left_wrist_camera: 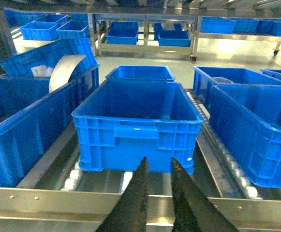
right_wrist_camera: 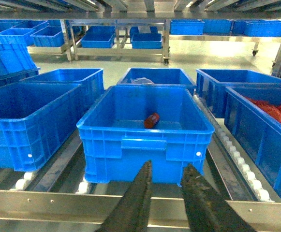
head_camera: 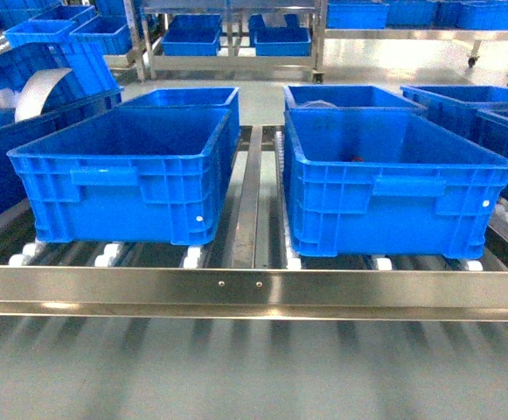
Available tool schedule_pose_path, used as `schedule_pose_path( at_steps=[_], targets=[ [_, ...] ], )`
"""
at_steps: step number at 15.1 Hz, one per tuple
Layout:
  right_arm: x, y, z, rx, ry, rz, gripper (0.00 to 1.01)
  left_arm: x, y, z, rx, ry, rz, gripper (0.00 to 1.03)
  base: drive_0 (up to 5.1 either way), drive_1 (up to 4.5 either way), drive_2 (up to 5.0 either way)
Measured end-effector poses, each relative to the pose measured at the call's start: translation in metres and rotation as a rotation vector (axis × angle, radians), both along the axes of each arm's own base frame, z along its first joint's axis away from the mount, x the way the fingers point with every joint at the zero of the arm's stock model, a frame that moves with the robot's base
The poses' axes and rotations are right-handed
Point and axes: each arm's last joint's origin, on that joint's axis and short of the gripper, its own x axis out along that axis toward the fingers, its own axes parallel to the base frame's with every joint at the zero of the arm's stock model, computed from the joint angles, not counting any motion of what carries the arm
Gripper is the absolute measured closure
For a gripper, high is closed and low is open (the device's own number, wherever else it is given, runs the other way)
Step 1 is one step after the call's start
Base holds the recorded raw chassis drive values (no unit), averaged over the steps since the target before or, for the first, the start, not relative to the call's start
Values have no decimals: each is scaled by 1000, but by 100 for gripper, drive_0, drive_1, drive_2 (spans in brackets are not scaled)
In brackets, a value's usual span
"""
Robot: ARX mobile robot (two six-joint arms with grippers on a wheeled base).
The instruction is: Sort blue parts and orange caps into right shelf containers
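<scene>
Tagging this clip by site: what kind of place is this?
Likely a factory or warehouse parts-sorting line: identical blue crates on a steel roller rack, with more racks of crates across a bare floor.

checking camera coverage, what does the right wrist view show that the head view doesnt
Only the right wrist view shows the right gripper, jaws slightly apart and empty, an orange cap lying plainly on the floor of the front right crate, and orange-red items in the crate farther right. The head view shows the curved grey sheet at far left. Both show the steel front rail and white rollers.
</scene>
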Motion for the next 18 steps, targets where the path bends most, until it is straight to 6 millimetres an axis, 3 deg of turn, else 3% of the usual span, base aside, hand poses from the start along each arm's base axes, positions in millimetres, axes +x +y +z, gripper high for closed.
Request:
schedule_pose_path(
  at_steps=[1,2,5,8,10,18],
  targets=[
    [-9,-4,-6,-6,13,4,91,-8,4,-4,-4,5,5,101,0,0,0],
    [-15,-7,-9,-10,11,-2,99,-15,6,-7,-3,8,1,101,0,0,0],
    [-34,-19,-16,-8,9,17,99,-35,21,-13,-5,5,18,101,0,0,0],
    [-47,-24,-22,-7,-19,1,99,-48,19,-28,-4,32,-5,101,0,0,0],
    [-53,-24,-29,-8,18,3,99,-55,20,-21,-5,-8,-4,101,0,0,0],
    [-74,-24,-23,-8,-20,3,99,-75,20,-17,-5,-20,-4,101,0,0,0]
  ],
)
